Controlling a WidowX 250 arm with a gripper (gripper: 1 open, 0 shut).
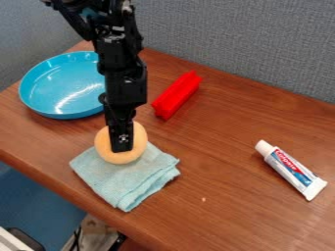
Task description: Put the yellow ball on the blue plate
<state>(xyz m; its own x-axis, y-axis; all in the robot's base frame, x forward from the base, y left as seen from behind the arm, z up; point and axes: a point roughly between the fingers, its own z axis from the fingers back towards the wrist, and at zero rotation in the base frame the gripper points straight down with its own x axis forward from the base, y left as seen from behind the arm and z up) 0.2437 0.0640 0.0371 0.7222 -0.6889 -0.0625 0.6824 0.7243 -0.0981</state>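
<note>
From my station I see the gripper [121, 143] pointing straight down with its black fingers pinched on the yellow ball [117, 149], a smooth, matte, slightly egg-shaped item. The ball sits on a soft, rumpled light teal cloth [127, 171] near the front edge of the desk [222, 118], a wood-grain surface with a dull sheen. The blue plate [59, 84], round, shallow, glossy plastic with a raised rim, lies at the desk's left corner, apart from the ball. A red rectangular block [177, 94] with plain faces rests just right of the arm, toward the back edge. A white toothpaste tube [289, 168] with red and blue print lies toward the right edge; I cannot read its lettering at this resolution.
</note>
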